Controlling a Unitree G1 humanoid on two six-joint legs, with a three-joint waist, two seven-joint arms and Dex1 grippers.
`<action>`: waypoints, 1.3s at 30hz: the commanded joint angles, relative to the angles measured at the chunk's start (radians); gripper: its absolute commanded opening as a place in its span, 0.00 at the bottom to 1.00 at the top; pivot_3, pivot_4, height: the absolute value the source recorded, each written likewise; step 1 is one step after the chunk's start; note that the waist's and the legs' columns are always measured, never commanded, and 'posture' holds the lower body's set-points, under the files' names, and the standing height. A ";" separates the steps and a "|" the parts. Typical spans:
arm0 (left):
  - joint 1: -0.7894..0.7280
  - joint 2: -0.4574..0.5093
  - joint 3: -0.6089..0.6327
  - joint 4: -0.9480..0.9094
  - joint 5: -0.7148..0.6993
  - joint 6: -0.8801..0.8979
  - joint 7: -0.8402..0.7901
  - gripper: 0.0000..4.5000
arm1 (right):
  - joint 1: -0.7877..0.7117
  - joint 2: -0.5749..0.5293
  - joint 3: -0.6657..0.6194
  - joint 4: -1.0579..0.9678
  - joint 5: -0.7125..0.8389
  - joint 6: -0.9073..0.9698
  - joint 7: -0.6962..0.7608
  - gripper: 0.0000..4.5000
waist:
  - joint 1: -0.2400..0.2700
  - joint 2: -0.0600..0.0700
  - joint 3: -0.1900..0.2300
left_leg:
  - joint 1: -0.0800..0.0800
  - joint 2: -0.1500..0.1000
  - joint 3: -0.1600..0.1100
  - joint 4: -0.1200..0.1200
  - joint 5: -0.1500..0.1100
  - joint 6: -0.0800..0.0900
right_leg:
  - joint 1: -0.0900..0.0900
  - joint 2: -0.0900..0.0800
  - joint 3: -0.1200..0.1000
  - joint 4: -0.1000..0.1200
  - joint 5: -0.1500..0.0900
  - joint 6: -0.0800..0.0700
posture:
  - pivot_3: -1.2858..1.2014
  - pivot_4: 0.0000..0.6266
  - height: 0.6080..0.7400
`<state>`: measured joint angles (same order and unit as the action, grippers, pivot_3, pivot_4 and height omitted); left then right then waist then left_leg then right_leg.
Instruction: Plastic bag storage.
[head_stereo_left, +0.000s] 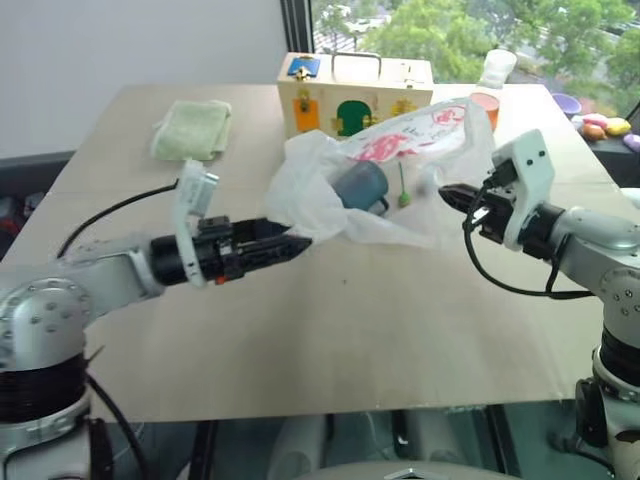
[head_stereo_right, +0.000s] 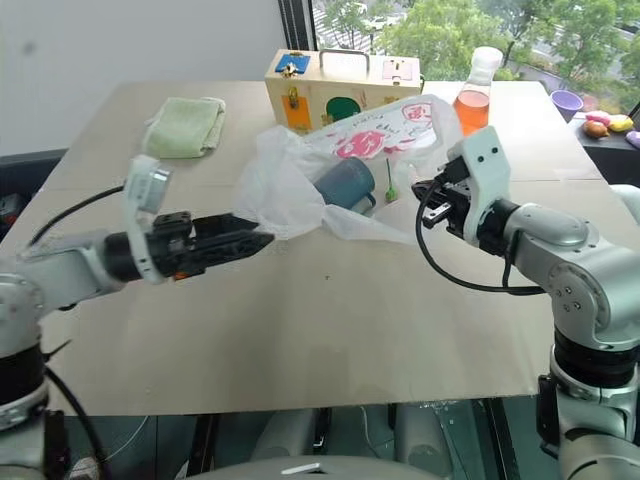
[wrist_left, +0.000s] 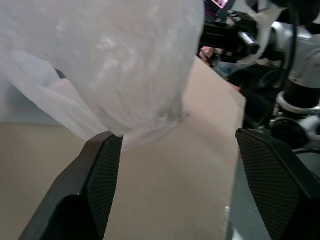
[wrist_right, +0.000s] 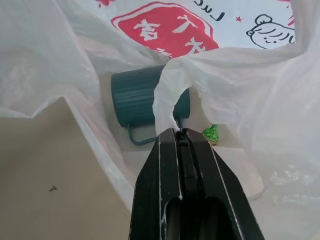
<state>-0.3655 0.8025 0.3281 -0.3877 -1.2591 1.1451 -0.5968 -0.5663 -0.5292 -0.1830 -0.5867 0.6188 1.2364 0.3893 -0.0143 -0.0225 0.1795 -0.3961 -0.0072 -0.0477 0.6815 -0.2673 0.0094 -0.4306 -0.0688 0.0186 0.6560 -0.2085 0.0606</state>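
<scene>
Lying across the middle of the table (head_stereo_left: 330, 330), the bag (head_stereo_left: 400, 150) spreads between the two grippers in the left eye view; a teal mug (head_stereo_left: 360, 185) lies on its side under the thin film, with a small green thing (head_stereo_left: 404, 199) just beside it at 3 o'clock. The left gripper (head_stereo_left: 300, 243) sits at 7 o'clock of the bag, its tip at the bag's edge, and the right gripper (head_stereo_left: 447, 195) at 3 o'clock of it, at the bag's right edge. Behind the bag, at 12 o'clock, stands a wooden box (head_stereo_left: 352, 95), a green cloth (head_stereo_left: 192, 128) lies at 10 o'clock, and a bottle (head_stereo_left: 488, 95) at 1 o'clock. In the left wrist view the fingers (wrist_left: 102, 185) stand wide apart, with the bag (wrist_left: 110, 65) hanging just above them, its lower edge next to one finger. In the right wrist view the jaws are pressed together, pinching a fold of the bag (wrist_right: 172, 115); the mug (wrist_right: 137, 100) lies beyond the tips.
</scene>
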 joint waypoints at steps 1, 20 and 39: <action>-0.057 -0.064 -0.004 -0.014 -0.016 -0.054 0.086 0.82 | -0.002 0.000 -0.004 -0.019 -0.006 -0.030 -0.020 0.00 | 0.000 0.000 0.000 | 0.000 0.000 0.000 0.000 0.000 0.000 | 0.000 0.000 0.000 0.000 0.000 0.000 | 0.52 0.24 1.00; -0.095 -0.124 -0.001 -0.019 -0.048 -0.108 0.206 0.00 | -0.132 0.013 0.209 0.206 -0.121 -0.075 -0.037 0.81 | -0.003 0.000 0.000 | -0.001 0.000 0.000 0.000 0.000 0.000 | 0.000 0.000 0.000 -0.001 0.000 0.000 | 0.52 0.24 1.00; -0.096 -0.125 -0.042 -0.046 -0.007 -0.149 0.236 0.00 | -0.214 -0.260 0.576 0.245 -0.508 -0.149 0.073 0.24 | -0.001 0.000 0.000 | -0.002 0.000 -0.001 -0.005 0.000 0.000 | 0.000 0.000 -0.001 -0.010 0.000 0.000 | 0.52 0.24 1.00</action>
<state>-0.4476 0.6748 0.2889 -0.4100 -1.2755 1.0171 -0.3603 -0.7828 -0.7708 0.4194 -0.3056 0.1419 1.0816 0.4718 -0.0149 -0.0227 0.1798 -0.3987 -0.0077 -0.0488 0.6757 -0.2673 0.0094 -0.4309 -0.0693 0.0172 0.6456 -0.2082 0.0610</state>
